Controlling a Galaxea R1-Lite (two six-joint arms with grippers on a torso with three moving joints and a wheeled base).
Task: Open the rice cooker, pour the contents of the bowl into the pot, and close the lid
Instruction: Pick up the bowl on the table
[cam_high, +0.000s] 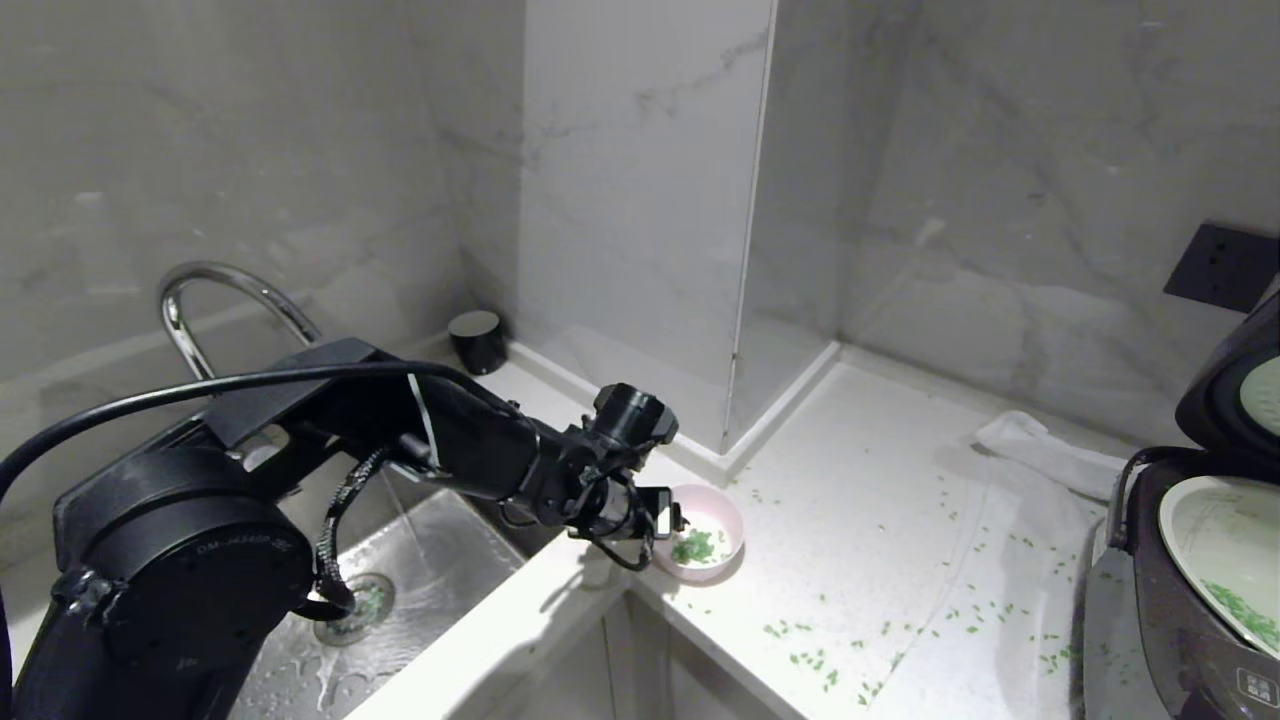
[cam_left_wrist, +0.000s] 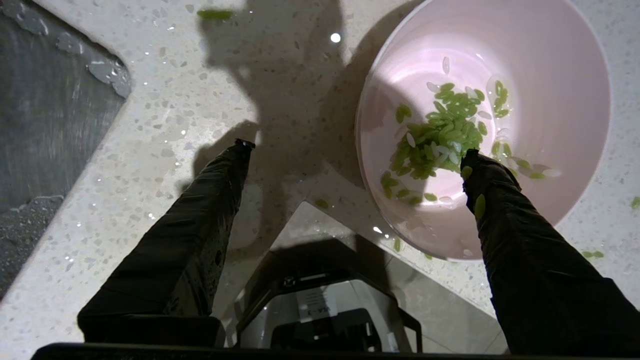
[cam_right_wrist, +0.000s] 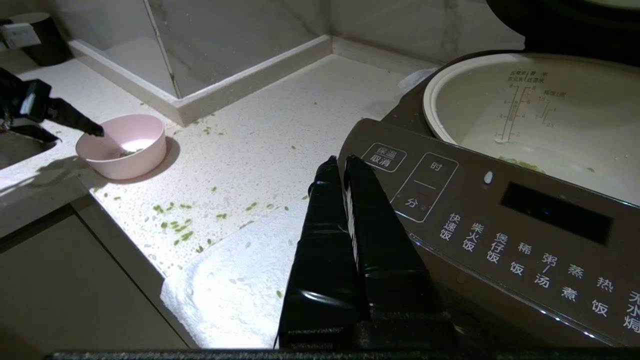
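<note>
We take the bowl (cam_high: 706, 540) as landmark: it sits on the pale surface (cam_high: 880, 500) just beside the sink (cam_high: 420, 590), green bits (cam_left_wrist: 440, 135) inside and strewn around it. The left gripper (cam_left_wrist: 357, 150) hovers over its rim, fingers (cam_left_wrist: 492, 190) spread, one over the bowl's inside. Well apart stands the rice cooker (cam_right_wrist: 500, 225), lid (cam_high: 1235, 385) raised, pot (cam_right_wrist: 540, 115) exposed. Only the right wrist view shows its Chinese-lettered buttons and the right gripper (cam_right_wrist: 345, 165), fingers pressed together.
</note>
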